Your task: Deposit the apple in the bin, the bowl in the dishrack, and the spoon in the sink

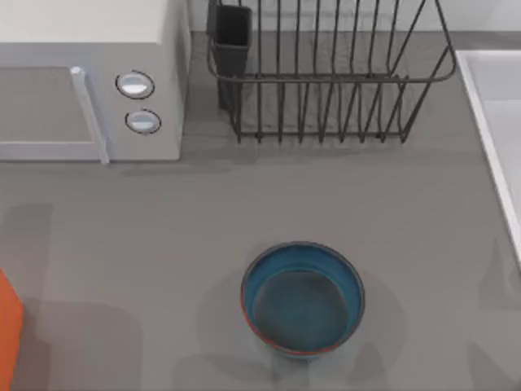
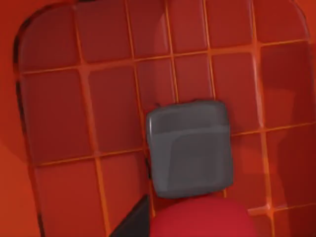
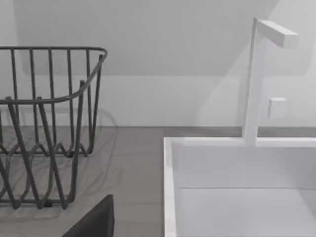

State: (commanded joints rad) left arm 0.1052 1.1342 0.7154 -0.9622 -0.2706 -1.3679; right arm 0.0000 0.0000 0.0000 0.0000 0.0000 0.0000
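Teal-blue round bowl (image 1: 302, 299), one, sits near-centre on the grey tabletop (image 1: 163, 244). Far behind stands one black wire dishrack (image 1: 326, 81); the white sink (image 1: 496, 122) is cut off at right. Left tool (image 2: 190, 197) clamps the red apple (image 2: 202, 219) over the orange gridded bin (image 2: 59, 113).

Teal bowl (image 1: 303, 299) upright on table, dishrack (image 1: 326, 73) behind.

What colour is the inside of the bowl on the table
Teal-blue inside the bowl, with a thin orange-red band around its outside; the top view shows it best.
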